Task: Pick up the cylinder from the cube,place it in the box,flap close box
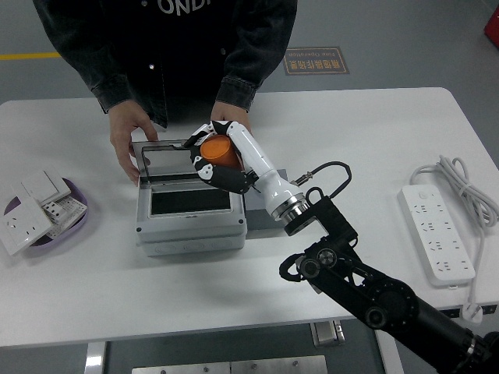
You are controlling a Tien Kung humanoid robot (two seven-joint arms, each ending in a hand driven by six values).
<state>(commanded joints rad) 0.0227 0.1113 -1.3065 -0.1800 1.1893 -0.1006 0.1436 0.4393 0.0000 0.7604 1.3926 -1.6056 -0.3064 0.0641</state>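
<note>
Grip: while a person's hands (129, 140) hold the lid, my right hand (218, 160) pinches the orange cylinder (220, 152).
Next: lower gently into the grey box (191, 204) at centre-left, then uncurl.

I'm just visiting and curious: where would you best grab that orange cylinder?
Around its curved side, coming from the side, as the right hand does now. The orange cylinder is short and round, so fingers wrap it while its end points toward the open box.
</note>
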